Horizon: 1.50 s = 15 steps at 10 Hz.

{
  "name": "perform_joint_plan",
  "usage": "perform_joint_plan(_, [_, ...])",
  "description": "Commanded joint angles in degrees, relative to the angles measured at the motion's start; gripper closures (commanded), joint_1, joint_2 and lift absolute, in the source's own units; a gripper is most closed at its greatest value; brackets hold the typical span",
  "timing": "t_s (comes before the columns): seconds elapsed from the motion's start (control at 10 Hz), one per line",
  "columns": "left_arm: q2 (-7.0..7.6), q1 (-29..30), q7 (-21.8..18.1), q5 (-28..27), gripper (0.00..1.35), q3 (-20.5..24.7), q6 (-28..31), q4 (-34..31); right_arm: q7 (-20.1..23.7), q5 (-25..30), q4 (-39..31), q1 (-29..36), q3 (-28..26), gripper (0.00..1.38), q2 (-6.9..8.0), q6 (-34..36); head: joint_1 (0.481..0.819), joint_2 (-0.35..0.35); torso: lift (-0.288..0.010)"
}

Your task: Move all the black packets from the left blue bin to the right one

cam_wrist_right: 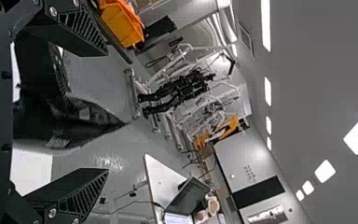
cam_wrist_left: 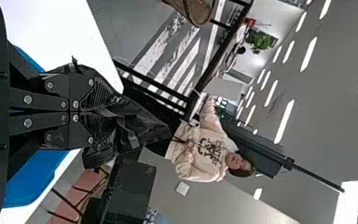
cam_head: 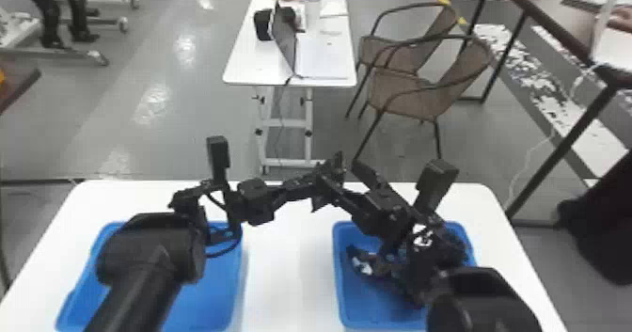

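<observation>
Grey floor spreads behind a white table (cam_head: 291, 270) holding a blue plastic bin (cam_head: 211, 303) at the head view's lower left and another blue bin (cam_head: 348, 303) at lower right, with crumpled black packets (cam_head: 358, 256) inside. Near centre, the black left gripper (cam_head: 312, 187) clamps a glossy black packet (cam_wrist_left: 142, 128); the black right gripper's (cam_head: 342, 179) flat fingers stand apart, either side of it.

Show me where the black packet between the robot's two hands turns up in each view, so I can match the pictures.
Head view: the black packet, just below the centre, seen against the far edge of the near white table.
Left wrist view: the black packet, clamped in the left gripper.
Right wrist view: the black packet, between the right gripper's spread fingers.
Shared landmark: that white table.
</observation>
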Motion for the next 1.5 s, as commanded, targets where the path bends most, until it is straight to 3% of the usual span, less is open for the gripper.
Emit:
perform_joint_plan(0.0, [-0.4, -1.0, 0.0, 0.4, 1.2, -2.0, 0.1, 1.2, 0.2, 0.5, 0.8, -1.0, 0.8, 0.13, 0.09, 0.7, 0.695, -0.061, 0.0])
perform_joint_plan(0.1, [-0.4, -1.2, 0.0, 0.7, 1.2, -3.0, 0.4, 1.3, 0.3, 0.5, 1.3, -1.4, 0.8, 0.15, 0.09, 1.2, 0.695, -0.063, 0.0])
perform_joint_plan(0.2, [-0.4, -1.3, 0.0, 0.8, 1.2, -3.2, 0.4, 1.3, 0.6, 1.4, 1.1, -1.7, 0.8, 0.51, 0.0, 2.5, 0.695, -0.068, 0.0])
perform_joint_plan(0.3, [-0.4, -1.3, 0.0, 1.2, 1.2, -3.2, 0.3, 1.2, 0.4, 2.4, 0.7, -1.7, 0.8, 1.04, 0.0, 2.9, 0.695, -0.071, 0.0])
perform_joint_plan(0.6, [-0.4, -1.2, 0.0, 1.5, 1.2, -2.7, -0.1, 1.2, -1.4, 3.0, -0.7, -0.4, 0.6, 1.28, -0.09, 3.4, 0.695, -0.075, 0.0])
perform_joint_plan(0.9, [-0.4, -1.2, 0.1, 2.1, 1.18, -1.9, -0.3, 1.2, -1.4, 3.2, -1.1, 0.3, 0.6, 1.28, -0.09, 3.4, 0.695, -0.074, 0.0])
perform_joint_plan(1.0, [-0.4, -0.7, 0.7, 3.3, 1.07, -1.8, -0.3, 1.2, -1.6, 3.3, -1.3, 0.7, 0.6, 1.28, -0.18, 3.4, 0.695, -0.072, 0.0])
perform_joint_plan(1.2, [-0.4, 0.6, 2.3, 5.5, 0.33, -1.6, 1.6, 1.2, -3.2, 3.7, -2.3, 2.0, -0.2, 1.28, -0.18, 3.3, 0.695, -0.071, 0.0])
perform_joint_plan(1.3, [-0.4, 1.0, 2.6, 5.6, 0.08, -1.2, 1.7, 1.2, -3.7, 4.6, -2.8, 2.4, -1.0, 1.28, -0.18, 3.3, 0.695, -0.076, 0.0])
perform_joint_plan(1.4, [-0.4, 1.7, 3.2, 6.6, 0.11, -0.7, 1.7, 1.2, -5.1, 6.8, -4.1, 3.2, -2.1, 1.28, -0.18, 3.3, 0.695, -0.08, 0.0])
